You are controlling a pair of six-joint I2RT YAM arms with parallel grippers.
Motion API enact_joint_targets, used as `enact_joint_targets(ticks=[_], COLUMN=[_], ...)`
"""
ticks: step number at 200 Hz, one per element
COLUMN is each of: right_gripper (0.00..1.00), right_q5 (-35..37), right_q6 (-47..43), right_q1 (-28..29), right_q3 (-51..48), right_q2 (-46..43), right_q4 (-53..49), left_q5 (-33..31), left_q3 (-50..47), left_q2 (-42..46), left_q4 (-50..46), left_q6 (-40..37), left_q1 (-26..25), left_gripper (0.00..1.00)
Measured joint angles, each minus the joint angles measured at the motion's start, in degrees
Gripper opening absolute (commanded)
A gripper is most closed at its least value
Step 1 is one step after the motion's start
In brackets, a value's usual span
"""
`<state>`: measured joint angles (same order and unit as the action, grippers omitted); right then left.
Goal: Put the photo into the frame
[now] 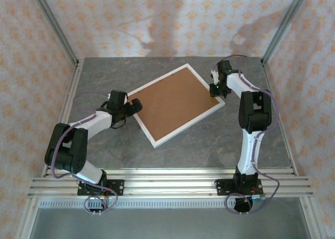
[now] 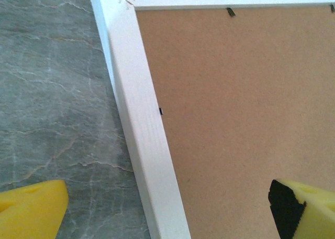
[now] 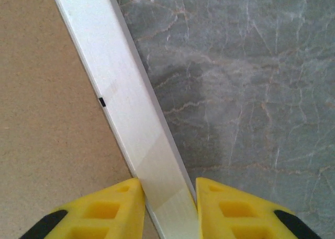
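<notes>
White frame [image 1: 188,123] lies back-up on the table [image 1: 209,144], brown backing board [image 1: 175,102] in it. Photo underneath? Can't tell. My right gripper [image 3: 168,189] pinches its right rail; my left gripper [image 2: 167,202] gapes wide across the left rail.

You cannot see what lies under brown fibreboard backing board [image 2: 235,118] covering opening of thin white rectangular picture frame [image 2: 141,118]. Left wrist view: frame runs off top, right and bottom edges; left gripper [image 2: 167,210] yellow fingertips [image 2: 31,210] cut by bottom edge. Right wrist view: right gripper [image 3: 168,210] fingers [image 3: 104,215] cropped at bottom, frame border between them too. Top view: both grippers' fingertips too small for you to judge.
</notes>
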<state>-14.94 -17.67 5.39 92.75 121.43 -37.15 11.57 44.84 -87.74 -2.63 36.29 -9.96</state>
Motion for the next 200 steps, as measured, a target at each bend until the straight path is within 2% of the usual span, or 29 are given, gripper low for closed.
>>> enact_joint_targets(ticks=[63, 125, 147, 175, 200], right_gripper=[0.28, 0.26, 0.32, 0.4, 0.42], right_q5=[-6.5, -7.6, -9.0, -9.1, -8.5], right_q6=[12.9, 27.1, 32.2, 34.5, 32.4], right_q1=[0.0, 6.4, 8.6, 9.7, 8.2], right_q3=[-16.2, -28.7, -32.9, -33.1, -26.3], right_q2=[-10.6, -20.3, -23.9, -25.8, -25.3], right_q4=[1.7, 2.2, 2.2, -0.9, -4.0], left_q5=[0.0, 0.1, 0.0, -0.5, -1.6], left_q3=[0.0, 0.0, 0.0, 0.6, 2.6], left_q2=[0.0, 0.0, -0.4, -0.9, -2.1], left_q4=[0.0, -1.0, -1.3, -4.1, -6.3], left_q6=[-0.6, -3.6, -5.4, -8.3, -10.9], left_q1=[3.5, 4.7, 4.7, 4.7, 5.1], left_gripper=[1.0, 1.0, 1.0, 0.98, 0.9])
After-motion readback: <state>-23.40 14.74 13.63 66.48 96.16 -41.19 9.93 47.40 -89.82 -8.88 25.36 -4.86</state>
